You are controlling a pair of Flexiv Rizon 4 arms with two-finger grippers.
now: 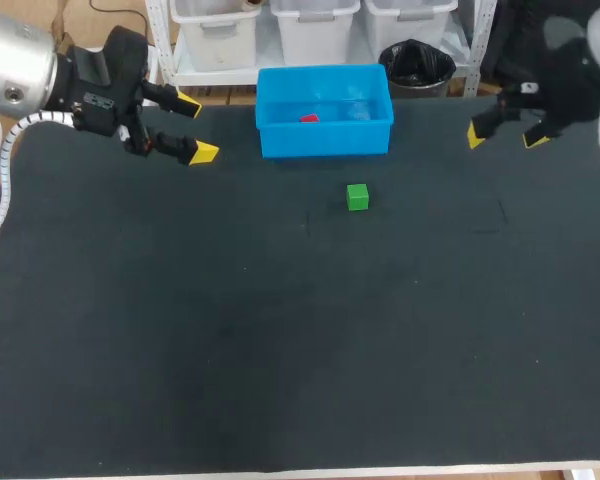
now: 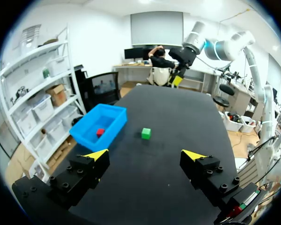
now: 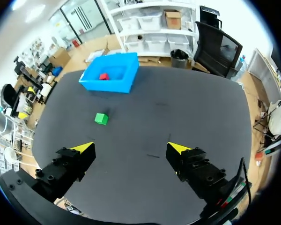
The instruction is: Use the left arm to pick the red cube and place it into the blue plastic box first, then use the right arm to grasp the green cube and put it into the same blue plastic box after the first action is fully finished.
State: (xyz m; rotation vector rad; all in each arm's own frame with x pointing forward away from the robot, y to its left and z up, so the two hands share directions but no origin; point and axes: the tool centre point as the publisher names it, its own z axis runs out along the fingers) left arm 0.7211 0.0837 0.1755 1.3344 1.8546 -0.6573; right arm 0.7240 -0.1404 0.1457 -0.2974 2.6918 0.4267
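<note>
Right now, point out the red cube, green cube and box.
red cube [image 1: 309, 118], head view, its visible top.
green cube [image 1: 357, 197], head view, its top face.
box [image 1: 325, 137], head view, its front wall.

Plainly a robotics lab, given the left arm [image 1: 20, 65] and right arm [image 1: 572, 75] flanking a wide black-matted counter [image 1: 280, 350].

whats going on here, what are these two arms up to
Two robot arms are sorting cubes into a blue box. The red cube already lies inside it, and the left tool hangs open and empty beside the box. The green cube sits on the table in front of the box, untouched; the right tool, also open, hovers on the other side.
</note>
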